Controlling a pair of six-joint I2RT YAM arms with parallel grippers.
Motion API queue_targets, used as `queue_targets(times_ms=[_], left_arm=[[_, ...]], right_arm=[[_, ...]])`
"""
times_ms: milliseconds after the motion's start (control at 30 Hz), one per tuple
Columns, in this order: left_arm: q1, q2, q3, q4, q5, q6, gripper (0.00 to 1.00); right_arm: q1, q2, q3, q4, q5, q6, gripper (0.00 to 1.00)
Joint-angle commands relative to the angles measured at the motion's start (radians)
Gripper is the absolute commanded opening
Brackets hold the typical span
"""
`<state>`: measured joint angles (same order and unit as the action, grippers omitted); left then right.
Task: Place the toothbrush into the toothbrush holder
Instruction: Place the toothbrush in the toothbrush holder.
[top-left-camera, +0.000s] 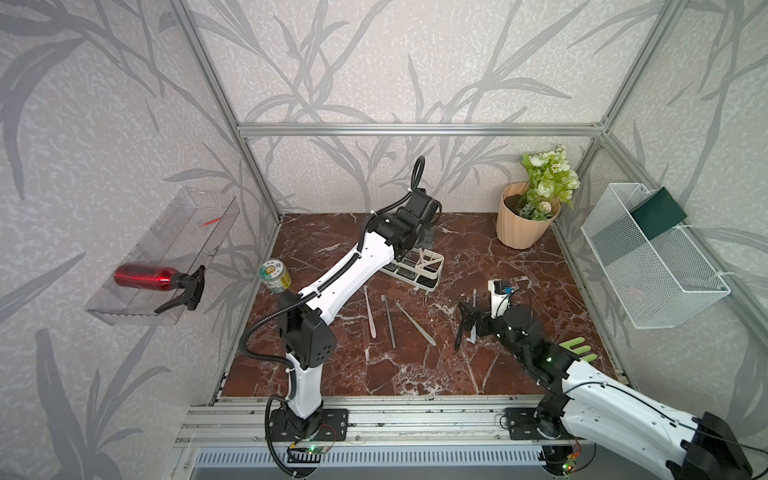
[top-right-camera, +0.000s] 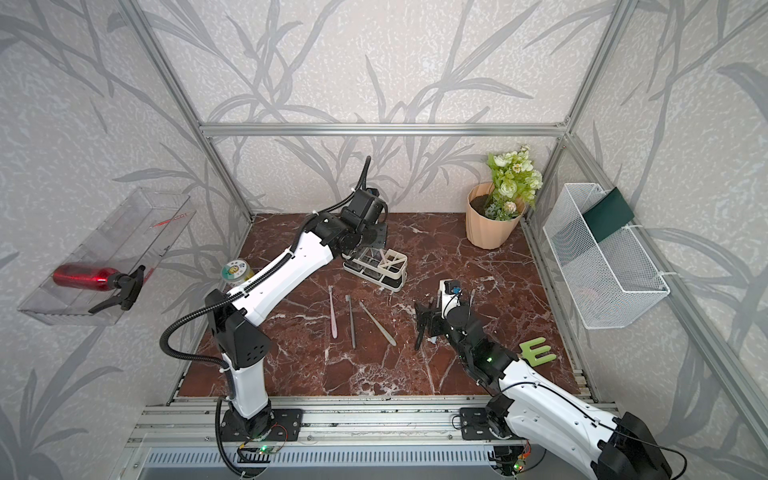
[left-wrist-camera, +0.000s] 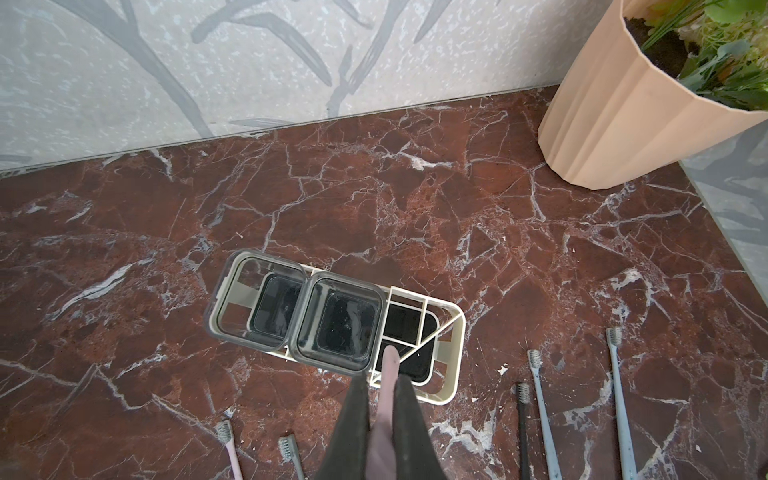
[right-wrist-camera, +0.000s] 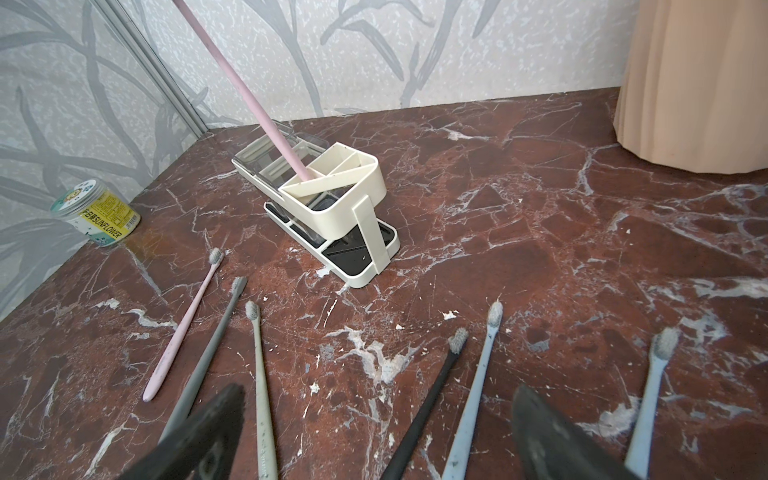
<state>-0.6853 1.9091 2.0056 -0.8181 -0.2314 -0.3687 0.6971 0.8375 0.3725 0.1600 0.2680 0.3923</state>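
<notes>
The cream-white toothbrush holder (top-left-camera: 432, 266) (top-right-camera: 395, 266) (left-wrist-camera: 456, 345) (right-wrist-camera: 332, 208) stands at the back middle of the marble table, with two clear square cups and a slotted divider at one end. My left gripper (left-wrist-camera: 384, 380) hangs over that end, shut on a pink toothbrush (left-wrist-camera: 388, 365) (right-wrist-camera: 266, 112). The brush slants down, and its lower tip is inside a divider slot. My right gripper (right-wrist-camera: 378, 392) (top-left-camera: 462, 326) is open and low over the table to the right, holding nothing.
Loose toothbrushes lie in front of the holder: pink (right-wrist-camera: 183, 324), grey (right-wrist-camera: 208, 353), sage (right-wrist-camera: 259, 374), black (right-wrist-camera: 428, 395) and two blue (right-wrist-camera: 473, 386). A peach flower pot (top-left-camera: 521, 224) stands back right, a jar (top-left-camera: 274, 276) at the left edge, and a white mesh basket (top-left-camera: 652, 253) on the right wall.
</notes>
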Motion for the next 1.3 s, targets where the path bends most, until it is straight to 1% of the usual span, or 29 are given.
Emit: queue_targets(times_ms=[0, 200, 733, 933, 1267], left_arm=[[-0.003, 0.001, 0.015, -0.027, -0.033, 0.023, 0.0], [-0.019, 0.039, 0.025, -0.058, -0.039, 0.033, 0.0], [-0.034, 0.069, -0.062, -0.01, -0.051, -0.001, 0.0], [-0.034, 0.076, -0.106, 0.022, -0.026, -0.026, 0.0], [-0.037, 0.113, -0.092, 0.015, -0.01, -0.04, 0.0]], right_arm=[[-0.006, 0.003, 0.002, 0.027, -0.009, 0.0, 0.99], [-0.005, 0.019, 0.008, 0.028, -0.027, -0.001, 0.99], [-0.005, 0.055, 0.02, 0.032, -0.047, -0.004, 0.99], [-0.005, 0.06, 0.021, 0.033, -0.05, -0.003, 0.99], [-0.006, 0.064, 0.024, 0.032, -0.055, -0.006, 0.99]])
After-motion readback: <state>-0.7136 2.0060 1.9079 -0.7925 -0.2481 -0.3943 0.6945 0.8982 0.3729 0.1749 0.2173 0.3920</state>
